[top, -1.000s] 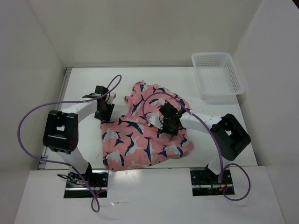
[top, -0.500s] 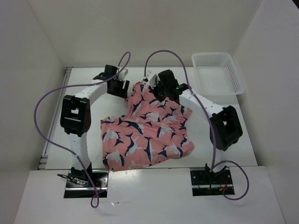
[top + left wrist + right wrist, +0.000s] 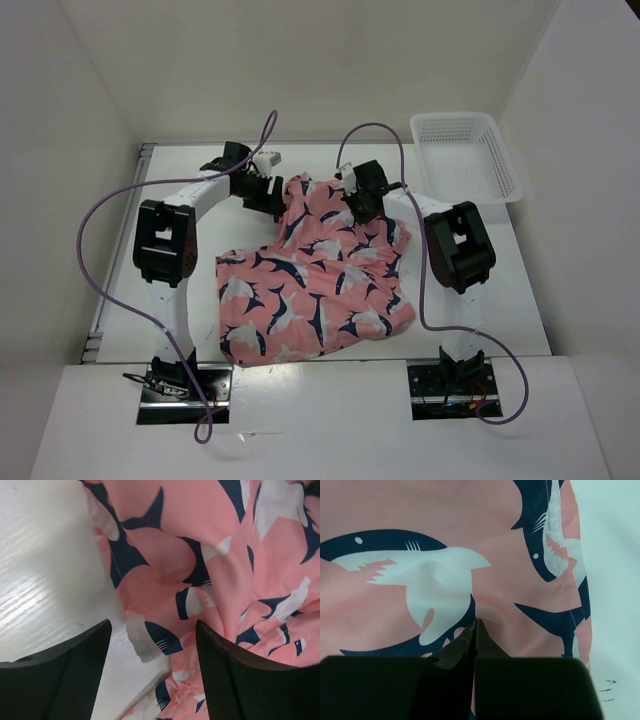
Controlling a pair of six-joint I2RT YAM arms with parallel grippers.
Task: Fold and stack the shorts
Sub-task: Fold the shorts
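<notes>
Shorts [image 3: 315, 280] of soft coral-pink, shark-print fabric are lying half-spread on the white tabletop [image 3: 510, 300]. Left fingers [image 3: 75, 670], just widened, are hovering open at the 12 o'clock hem. Right fingers [image 3: 462, 647] are staying closed, pinching fabric there. Likely still flattening, not folding.

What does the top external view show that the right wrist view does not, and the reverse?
Only top external: the white basket at the far right, the left gripper by the far left edge of the shorts, and their whole outline. Only right wrist: the right gripper seen shut, fabric puckering at its tips. Both: shark-printed fabric on the white table.
</notes>
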